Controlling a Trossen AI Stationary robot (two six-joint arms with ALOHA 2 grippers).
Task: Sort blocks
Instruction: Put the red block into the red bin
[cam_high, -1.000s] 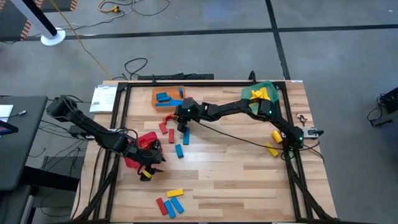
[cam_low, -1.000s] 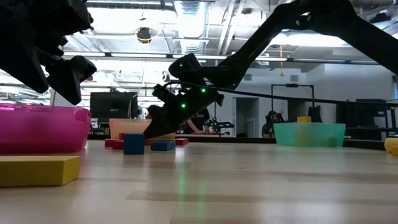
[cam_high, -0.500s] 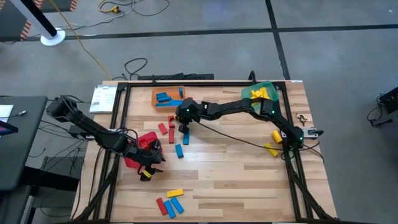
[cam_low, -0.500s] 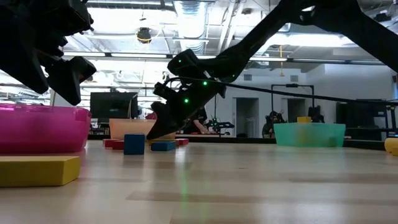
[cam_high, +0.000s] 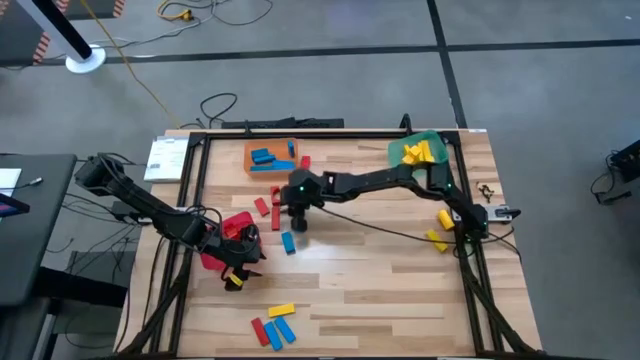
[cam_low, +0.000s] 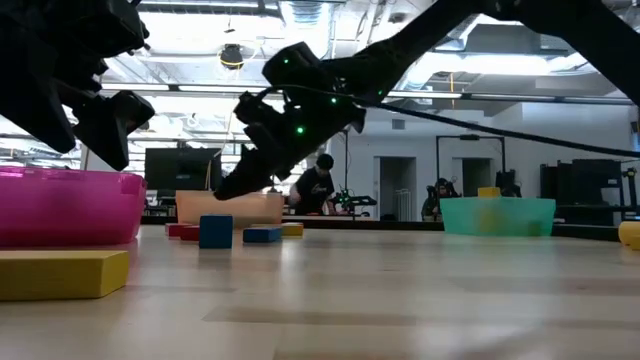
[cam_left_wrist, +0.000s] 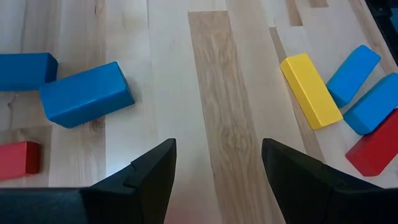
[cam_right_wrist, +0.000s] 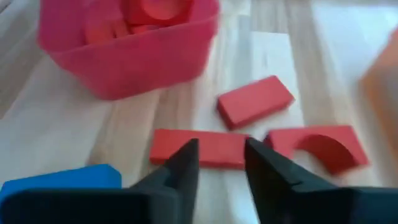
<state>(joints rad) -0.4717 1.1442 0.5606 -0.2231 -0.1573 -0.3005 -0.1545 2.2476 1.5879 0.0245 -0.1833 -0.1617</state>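
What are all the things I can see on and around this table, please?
orange bin: one, orange, far side of the table, blue blocks inside
green bin: one, green, far right corner, yellow blocks inside
red bin: one, red, left side
middle blocks: several, red and blue, table middle
edge blocks: two, yellow, right edge
near cluster: four, one yellow, two blue, one red, near edge
sheet: one, white, far left corner
person: one, in the room behind
left pincer: open, beside the red bin
right pincer: open, over the middle blocks
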